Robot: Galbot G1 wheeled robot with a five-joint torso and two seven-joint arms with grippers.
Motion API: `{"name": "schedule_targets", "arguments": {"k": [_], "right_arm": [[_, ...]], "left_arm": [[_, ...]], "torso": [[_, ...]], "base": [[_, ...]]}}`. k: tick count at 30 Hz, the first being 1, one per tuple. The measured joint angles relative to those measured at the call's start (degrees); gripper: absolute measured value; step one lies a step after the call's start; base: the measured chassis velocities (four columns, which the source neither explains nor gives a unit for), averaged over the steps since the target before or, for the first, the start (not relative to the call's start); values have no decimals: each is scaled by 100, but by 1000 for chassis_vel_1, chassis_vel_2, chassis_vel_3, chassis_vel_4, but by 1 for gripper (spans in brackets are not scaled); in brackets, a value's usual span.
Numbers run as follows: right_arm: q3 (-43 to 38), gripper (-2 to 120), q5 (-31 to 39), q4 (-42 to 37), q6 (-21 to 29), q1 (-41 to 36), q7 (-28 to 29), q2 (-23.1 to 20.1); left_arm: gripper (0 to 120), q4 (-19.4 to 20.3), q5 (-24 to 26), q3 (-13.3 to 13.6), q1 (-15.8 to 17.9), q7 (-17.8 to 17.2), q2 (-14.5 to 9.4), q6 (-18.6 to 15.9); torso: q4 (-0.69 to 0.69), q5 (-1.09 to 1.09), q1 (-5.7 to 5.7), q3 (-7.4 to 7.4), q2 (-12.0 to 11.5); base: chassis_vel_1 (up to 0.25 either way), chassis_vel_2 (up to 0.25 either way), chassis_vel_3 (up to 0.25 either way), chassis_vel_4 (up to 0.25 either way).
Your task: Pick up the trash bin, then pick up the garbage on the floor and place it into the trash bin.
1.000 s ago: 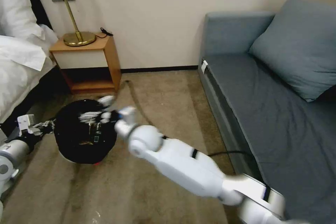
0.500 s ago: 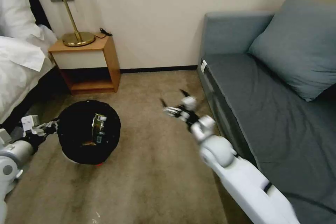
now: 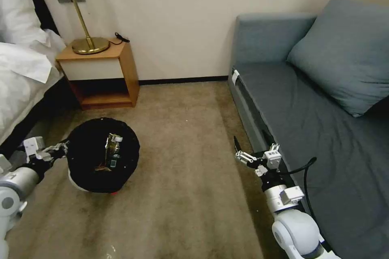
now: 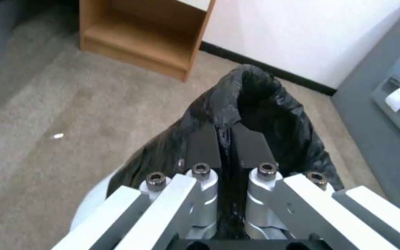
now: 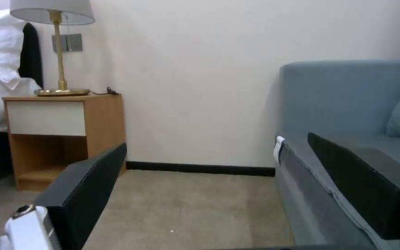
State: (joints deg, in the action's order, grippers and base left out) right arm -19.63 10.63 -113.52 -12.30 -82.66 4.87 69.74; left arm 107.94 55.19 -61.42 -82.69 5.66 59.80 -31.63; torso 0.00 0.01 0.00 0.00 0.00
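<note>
A: What are the big things in the room?

B: The grey-blue sofa (image 3: 308, 129) fills the right side, with a cushion (image 3: 344, 52) leaning at its back corner. At the left edge there is a bed (image 3: 20, 73) with white sheets. Between them, against the wall, stands a wooden nightstand (image 3: 101, 73), and on it a lamp (image 3: 77, 12) with a brass foot. The floor is beige carpet (image 3: 182, 194).

A: And where is the trash bin?

B: The trash bin (image 3: 102, 161) is held above the carpet, in front of the nightstand and near the bed. Its black bag covers the rim, and a bit of white wall and a red mark show at the bottom. Inside I see a plastic bottle (image 3: 113, 147) with a green label, standing tilted, and below it something gold-brown that is too small to name.

A: What does the left gripper do?

B: The left gripper (image 3: 60, 147) is at the bin's rim on the bed side. In the left wrist view its two dark pads (image 4: 251, 147) are pressed together, with the black bag (image 4: 255, 121) pinched between them.

A: And the right one?

B: The right gripper (image 3: 241, 151) is low beside the sofa's front edge, well apart from the bin. Its fingers (image 5: 84, 191) are spread wide and nothing is between them.
</note>
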Motion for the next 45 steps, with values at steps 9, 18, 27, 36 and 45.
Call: {"name": "schedule_targets", "arguments": {"k": [9,18,27,36,45], "right_arm": [[39,100,17,23,18,39,0,2],[58,100,29,36,30,57,-1,2],[66,100,38,44,37,67,0,2],[70,100,42,48,40,71,1,2],[73,100,43,48,41,74,3,2]], "left_arm": [[4,-99,61,101,-80,-40,441,6],[4,-474,117,131,-87,-33,590,61],[4,-974,-55,-196,-404,59,571,213],[3,-1211,-76,-692,-647,136,461,211],[4,-1393,-277,-903,-782,165,363,244]], "torso": [[0,-1,0,0,0],[-1,-1,0,0,0],[1,-2,0,0,0],[0,-5,0,1,0],[0,-1,0,0,0]], "base": [[0,0,0,0],[0,0,0,0],[0,0,0,0],[0,0,0,0],[0,0,0,0]]}}
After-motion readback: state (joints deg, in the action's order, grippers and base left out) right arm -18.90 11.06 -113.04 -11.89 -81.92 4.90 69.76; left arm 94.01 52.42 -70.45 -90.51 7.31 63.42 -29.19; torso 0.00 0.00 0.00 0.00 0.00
